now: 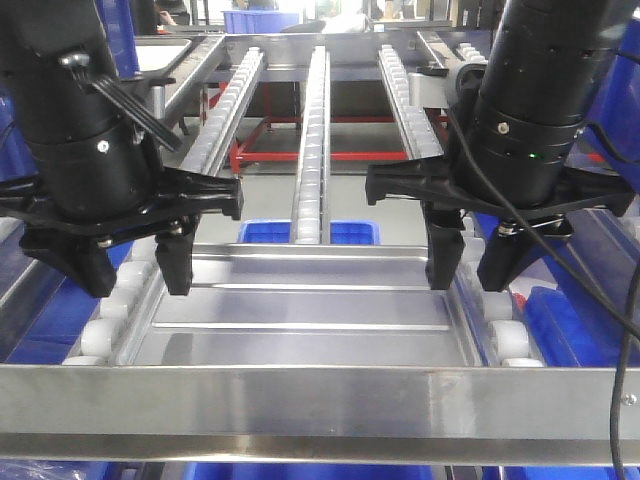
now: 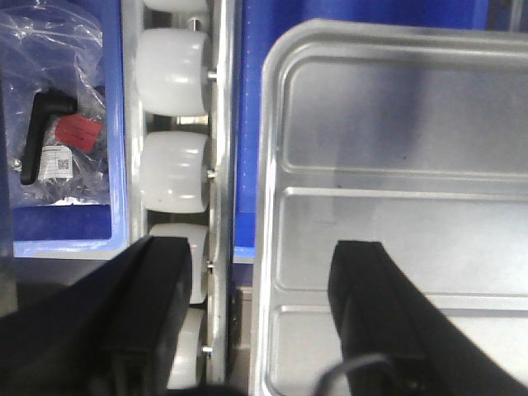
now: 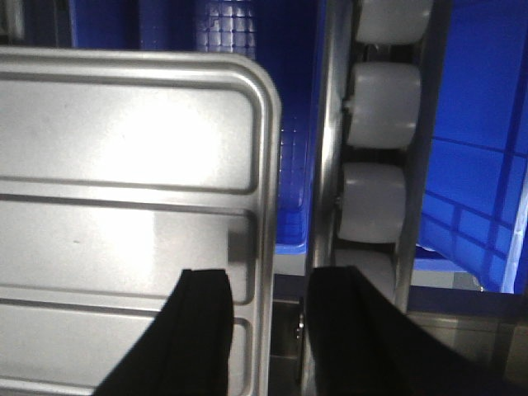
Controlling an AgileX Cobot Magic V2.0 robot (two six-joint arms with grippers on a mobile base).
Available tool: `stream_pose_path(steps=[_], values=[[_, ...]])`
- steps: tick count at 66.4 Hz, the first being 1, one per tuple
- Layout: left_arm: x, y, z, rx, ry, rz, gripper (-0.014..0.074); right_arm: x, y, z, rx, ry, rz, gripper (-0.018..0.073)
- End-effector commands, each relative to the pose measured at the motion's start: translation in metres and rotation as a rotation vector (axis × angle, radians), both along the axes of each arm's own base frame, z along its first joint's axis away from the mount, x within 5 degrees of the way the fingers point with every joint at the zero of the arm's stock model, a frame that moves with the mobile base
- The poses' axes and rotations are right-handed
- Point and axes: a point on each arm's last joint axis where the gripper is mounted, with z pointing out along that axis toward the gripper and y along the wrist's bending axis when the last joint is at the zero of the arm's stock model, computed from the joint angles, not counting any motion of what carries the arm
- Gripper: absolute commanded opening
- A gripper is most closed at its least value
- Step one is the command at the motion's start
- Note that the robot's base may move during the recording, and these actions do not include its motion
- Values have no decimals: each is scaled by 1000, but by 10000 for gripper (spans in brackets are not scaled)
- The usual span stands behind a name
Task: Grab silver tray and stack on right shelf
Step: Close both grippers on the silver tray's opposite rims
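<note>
Both jaws released. left gripper [image 1: 138,285]: black tapered fingers set wide, straddling the left rolled rim of the silver tray [image 1: 310,310]. Outer finger is over the white rollers [image 2: 172,73], inner finger over the tray floor; can't tell if either touches. right gripper [image 1: 468,285]: same on the right rim, narrower gap, with the rim showing between the fingers and a sliver of room on its outer side. Tray is shiny stainless, shallow, with rounded corners, a raised rim, two long ridges across the base and strong glare on the floor. It sits at the near end of the right shelf [image 1: 315,120], between the two outer roller tracks, its near edge just behind the wide brushed-steel front bar [image 1: 300,400]. What carries it underneath isn't visible. There's a narrow slot between each rim and the adjacent steel rail, tight for the outer fingers. Centre track runs on upslope beyond the tray. Left of the left track is a blue bin [image 2: 62,223] holding a clear plastic bag [image 2: 54,107] with a black handle inside.
</note>
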Motion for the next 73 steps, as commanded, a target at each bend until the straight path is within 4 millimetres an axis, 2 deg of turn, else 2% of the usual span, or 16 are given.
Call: stream_pose_path(steps=[1, 12, 33, 49, 73], values=[[2, -4, 23, -51, -80, -21, 283, 6, 3, 18, 33, -80, 14, 363], [3, -5, 20, -43, -77, -25, 283, 8, 5, 6, 22, -44, 10, 363], [6, -8, 14, -48, -77, -31, 274, 9, 6, 4, 29, -43, 7, 363], [12, -2, 14, -59, -87, -9, 191, 10, 6, 1, 26, -39, 7, 363], [13, 0, 14, -56, -88, -3, 191, 10, 7, 1, 31, -46, 8, 363]])
